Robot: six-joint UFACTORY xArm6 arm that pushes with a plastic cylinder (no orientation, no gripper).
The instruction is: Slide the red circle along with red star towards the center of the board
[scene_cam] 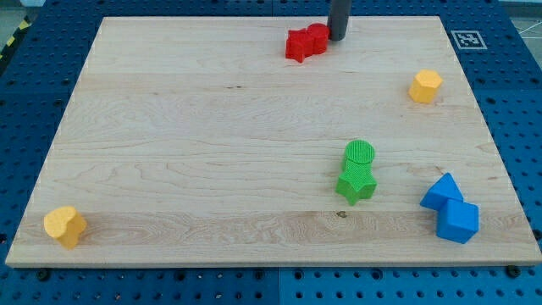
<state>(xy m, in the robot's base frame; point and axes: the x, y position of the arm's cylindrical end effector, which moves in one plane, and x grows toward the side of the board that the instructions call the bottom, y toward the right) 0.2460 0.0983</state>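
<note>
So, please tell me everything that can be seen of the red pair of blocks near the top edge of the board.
The red star and the red circle lie flat on the wooden board, near the view's top edge, a little right of the middle. They touch each other and look like one lump, the star on the view's left and slightly lower. Both look like matte plastic with ridged tops. My tip stands right against the circle's right side; contact seems likely. No other block is near them.

On the wooden board (169, 127) I count eight blocks: two red (299, 45) (318, 36) at my tip (336, 37), two green (359, 153) (356, 183), two blue (442, 191) (459, 221) and two yellow (425, 86) (64, 225).
</note>
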